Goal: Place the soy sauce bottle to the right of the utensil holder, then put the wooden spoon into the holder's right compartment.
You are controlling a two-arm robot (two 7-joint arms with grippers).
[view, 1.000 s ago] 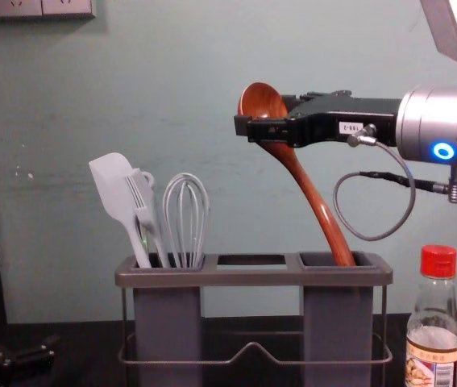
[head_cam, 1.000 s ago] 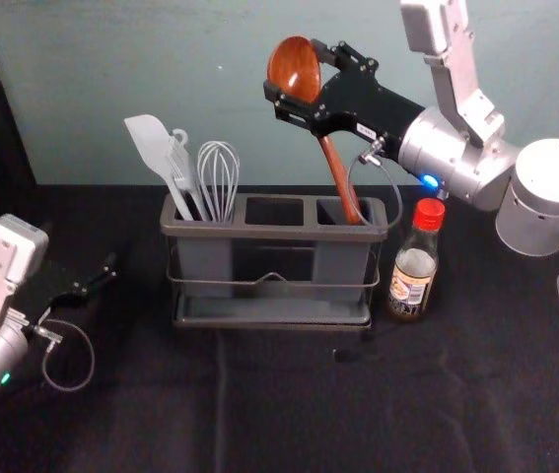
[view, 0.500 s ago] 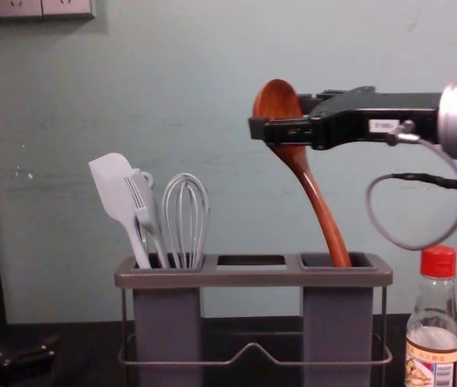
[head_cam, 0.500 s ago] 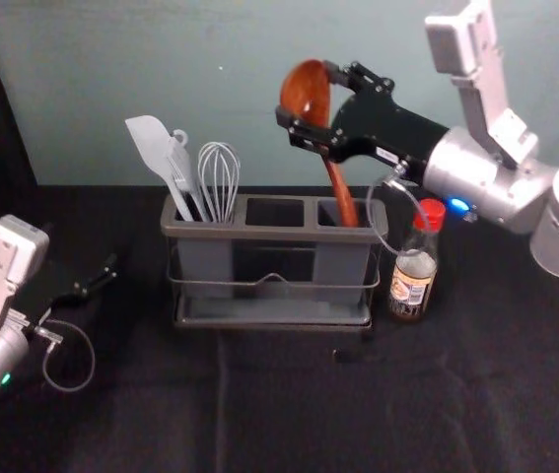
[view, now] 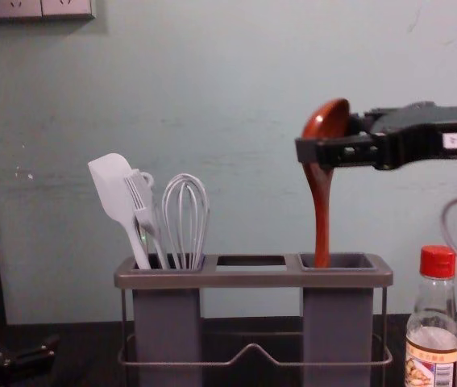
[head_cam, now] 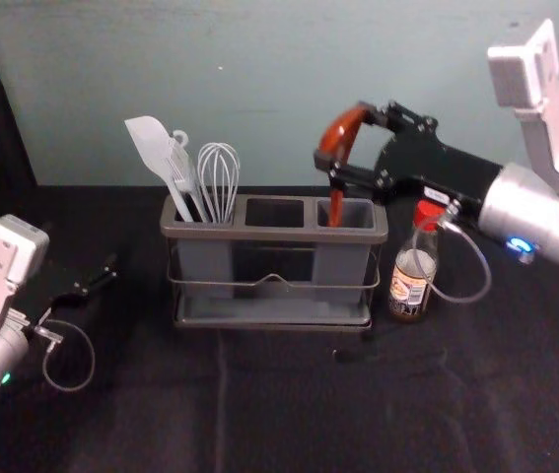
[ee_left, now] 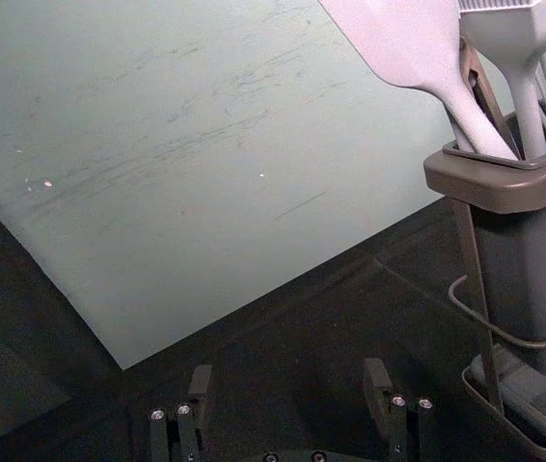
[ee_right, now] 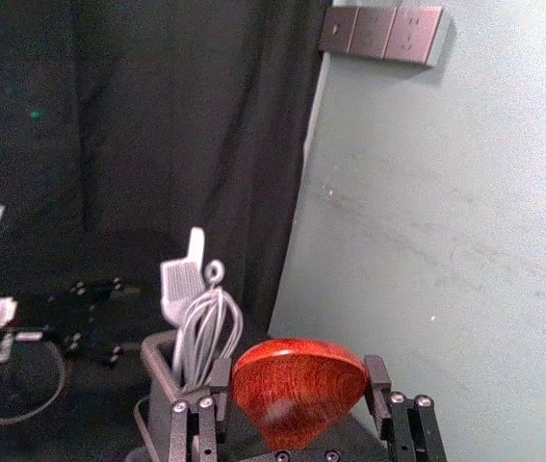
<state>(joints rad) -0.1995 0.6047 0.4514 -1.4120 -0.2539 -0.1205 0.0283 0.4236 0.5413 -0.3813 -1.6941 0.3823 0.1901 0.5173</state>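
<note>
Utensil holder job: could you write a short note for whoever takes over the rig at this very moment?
Right claw: closed on the bowl of the wooden spoon, above the holder.
Left claw: open and empty, off to the holder's left.
Done: soy sauce bottle stands right of the holder; spoon's handle end is inside the right compartment.
Left: probably lower the spoon, release, back away.

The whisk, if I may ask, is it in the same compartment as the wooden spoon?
No, the whisk stands in the left compartment, while the wooden spoon dips into the right one.
</note>
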